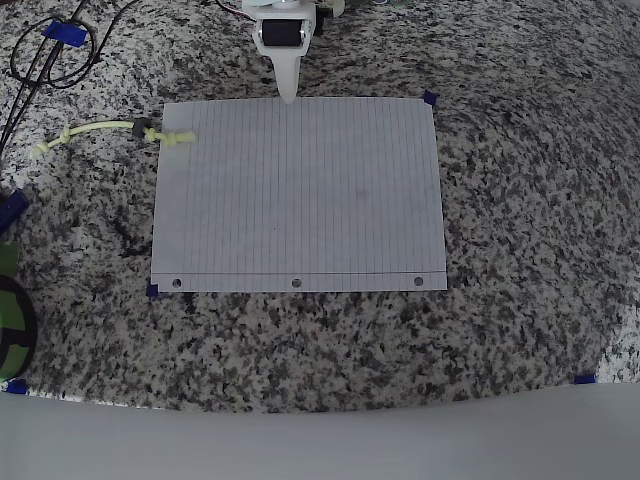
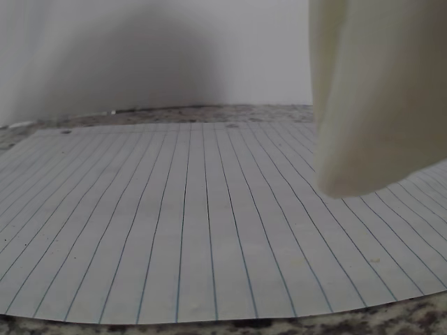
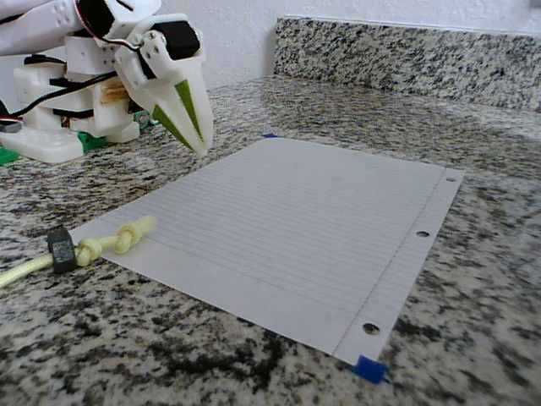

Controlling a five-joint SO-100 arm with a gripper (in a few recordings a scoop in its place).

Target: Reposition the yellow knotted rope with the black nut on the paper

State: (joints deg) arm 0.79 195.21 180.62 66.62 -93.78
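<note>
The paper [image 1: 300, 190] lies flat on the granite counter, its punched holes along the near edge in the overhead view. The yellow knotted rope [image 1: 95, 129] lies off the sheet's top left corner, with one knotted end [image 3: 127, 237] resting just on the paper's edge. The black nut [image 1: 143, 129] sits on the rope beside that corner, on the granite [image 3: 62, 249]. My gripper [image 1: 289, 92] hangs at the middle of the sheet's far edge, tip pointing down, shut and holding nothing [image 3: 201, 145]. A pale finger [image 2: 377, 105] shows above the lined paper [image 2: 209, 230].
Black cables [image 1: 45, 55] loop at the top left. A green and black object [image 1: 10, 315] sits at the left edge. Blue tape marks [image 1: 430, 98] hold the sheet's corners. My white base [image 3: 51, 118] stands behind the sheet, and a granite backsplash [image 3: 406, 51] lines the wall.
</note>
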